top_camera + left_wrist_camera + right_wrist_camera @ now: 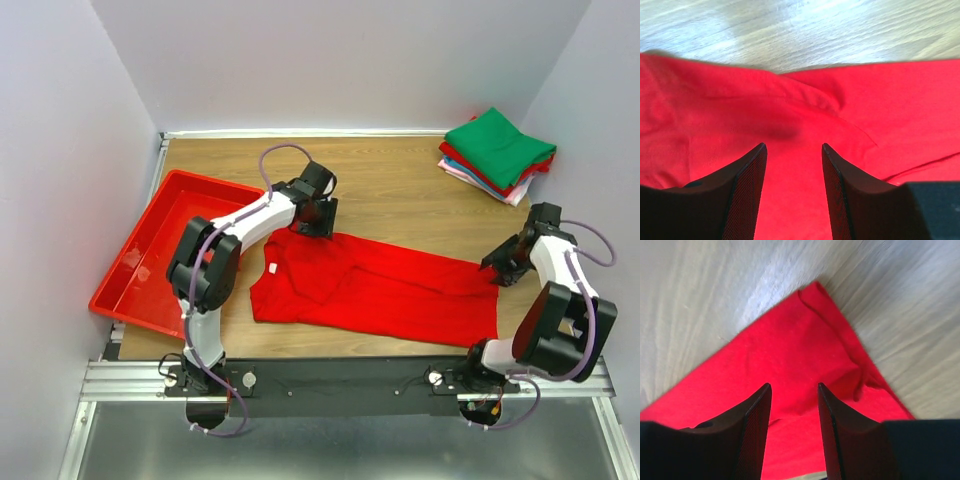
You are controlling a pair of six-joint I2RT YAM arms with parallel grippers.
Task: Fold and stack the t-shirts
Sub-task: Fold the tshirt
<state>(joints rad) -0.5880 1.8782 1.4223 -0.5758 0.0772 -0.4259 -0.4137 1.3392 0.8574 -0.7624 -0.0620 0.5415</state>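
while flat, red t-shirt [375, 290] crosswise, neck-left

No legible text, brand, number or sign in any of the three views. The only candidate is the white neck tag [270, 267] at the collar of the red t-shirt [380, 290], seen from the top camera. It is too small to tell whether it carries any print. Both wrist views show plain red cloth and bare wood grain, with no markings.
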